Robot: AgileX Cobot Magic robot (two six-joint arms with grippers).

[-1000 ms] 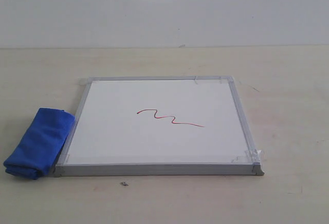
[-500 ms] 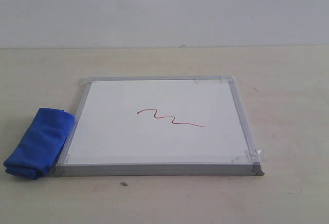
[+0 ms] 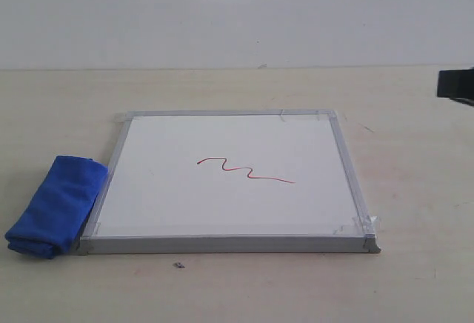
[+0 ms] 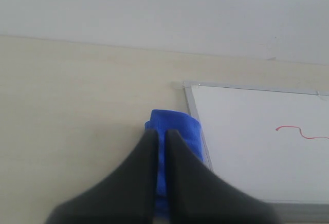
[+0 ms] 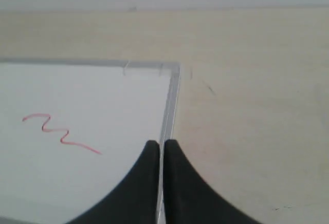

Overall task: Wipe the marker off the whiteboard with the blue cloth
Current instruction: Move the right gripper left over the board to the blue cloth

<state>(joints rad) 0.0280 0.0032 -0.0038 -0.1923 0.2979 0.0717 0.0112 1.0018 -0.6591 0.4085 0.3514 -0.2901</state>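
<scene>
A pale beige wood-grain tabletop [image 3: 222, 86] runs back to a plain off-white wall [image 3: 222, 12]. Flat on it lies the square white whiteboard [image 3: 229, 208] with a silver metal frame and bits of clear tape [image 3: 359, 224] at its corners. The thin red wavy marker line [image 3: 244, 171] sits near the board's middle. The bright royal-blue folded microfibre cloth [image 3: 55, 206] rests on the table against the board's left frame. The left gripper [image 4: 160, 134] points toward the cloth, its dark fingers pinched nearly together on nothing. The right gripper [image 5: 161, 144] lines up with the board's right frame, likewise closed and empty. A dark shape [image 3: 456, 84] shows at the exterior view's right edge.
</scene>
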